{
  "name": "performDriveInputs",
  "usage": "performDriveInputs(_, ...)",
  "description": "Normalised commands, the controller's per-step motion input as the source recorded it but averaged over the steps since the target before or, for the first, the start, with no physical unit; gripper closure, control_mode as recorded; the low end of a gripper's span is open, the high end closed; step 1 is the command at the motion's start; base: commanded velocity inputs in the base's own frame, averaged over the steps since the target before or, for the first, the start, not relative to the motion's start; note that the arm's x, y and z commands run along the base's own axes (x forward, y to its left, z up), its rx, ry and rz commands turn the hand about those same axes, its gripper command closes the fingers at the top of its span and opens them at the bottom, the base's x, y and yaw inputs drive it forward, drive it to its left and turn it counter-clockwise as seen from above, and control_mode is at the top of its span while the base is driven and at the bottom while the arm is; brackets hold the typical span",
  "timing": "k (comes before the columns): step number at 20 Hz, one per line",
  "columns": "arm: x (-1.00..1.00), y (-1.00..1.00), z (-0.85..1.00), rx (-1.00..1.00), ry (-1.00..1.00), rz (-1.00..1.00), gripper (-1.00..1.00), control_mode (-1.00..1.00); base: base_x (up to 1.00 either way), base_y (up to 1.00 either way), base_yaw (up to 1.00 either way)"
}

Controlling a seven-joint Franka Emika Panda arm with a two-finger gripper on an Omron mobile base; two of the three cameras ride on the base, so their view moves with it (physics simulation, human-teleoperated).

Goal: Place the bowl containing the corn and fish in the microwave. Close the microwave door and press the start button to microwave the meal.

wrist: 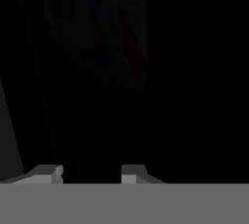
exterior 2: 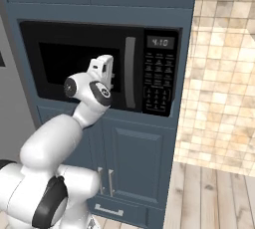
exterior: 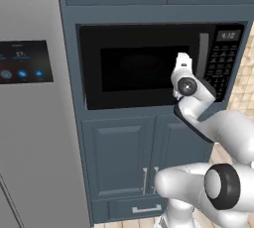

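The microwave (exterior: 158,66) sits in a blue cabinet niche, wide side to side, its face turned out toward the room. The microwave door (exterior 2: 79,63) lies flat and shut across the front, its grey handle (exterior 2: 130,72) running straight up and down at the door's right edge, just left of the keypad panel (exterior 2: 160,71) with its lit display (exterior 2: 159,42). The white arm reaches up so the gripper (wrist: 91,172) is close against the dark window, left of the handle. Its two tips stand a modest gap apart, holding nothing. A grey fridge (exterior: 30,123) stands to the left, a tiled wall (exterior 2: 224,68) to the right.
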Motion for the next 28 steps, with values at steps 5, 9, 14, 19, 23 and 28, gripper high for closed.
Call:
performDriveInputs(5, -0.11, 0.00, 0.53, 0.00, 0.20, 0.02, -1.00, -1.00, 0.00, 0.00, 0.00)
performDriveInputs(9, -0.62, 0.00, 0.69, 0.06, 0.07, 0.05, -1.00, -1.00, 0.00, 0.00, 0.00)
performDriveInputs(14, -1.00, 0.00, 0.13, 0.26, -0.08, 0.01, -1.00, -1.00, 0.00, 0.00, 0.00)
performDriveInputs(19, -0.95, 0.00, 0.00, 0.48, -0.23, -0.05, -1.00, -1.00, 0.00, 0.00, 0.00)
performDriveInputs(23, -0.81, 0.00, 0.00, 0.58, -0.32, -0.21, -1.00, -1.00, 0.00, 0.00, 0.00)
performDriveInputs(28, -0.73, -0.03, 0.00, 0.67, -0.37, -0.33, -1.00, -1.00, 0.00, 0.00, 0.00)
